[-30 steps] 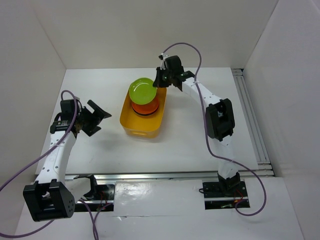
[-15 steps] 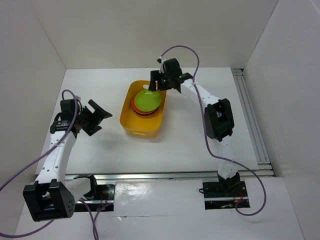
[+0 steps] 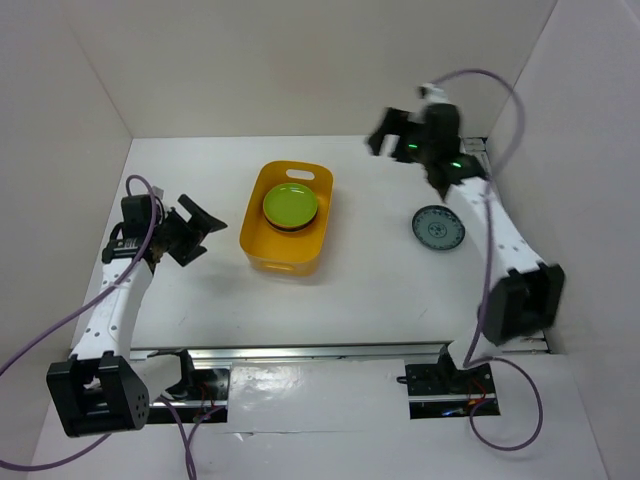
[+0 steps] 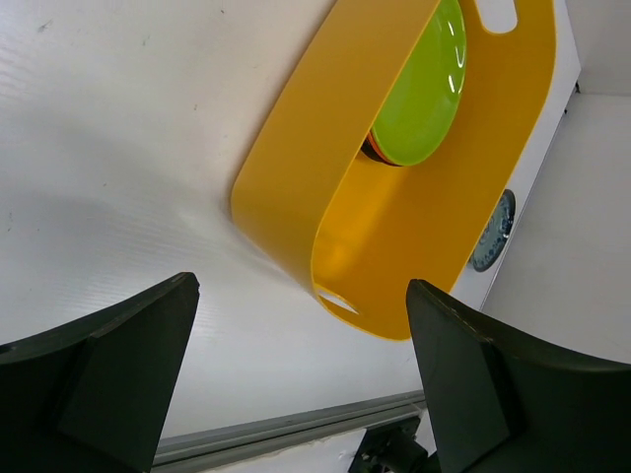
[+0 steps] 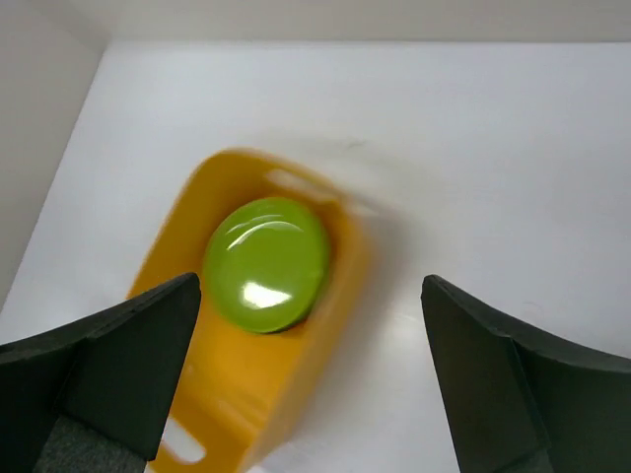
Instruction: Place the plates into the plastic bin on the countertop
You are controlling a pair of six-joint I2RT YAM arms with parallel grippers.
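A second ago the right pincer (image 3: 386, 131) held the green plate (image 3: 290, 205) tilted on edge above the bin (image 3: 262, 250). Half a second ago the plate had come down, still slanted, with the pincer just above it. Now the plate lies flat on the stack (image 3: 291, 227) inside the bin. The pincer has let go, its jaws spread wide, and has swung away to the far right corner of the surface (image 3: 380, 270), well apart from the bin. The right arm (image 3: 500, 235) has swept to the right with it, uncovering a patterned plate (image 3: 438, 229) that it hid before.
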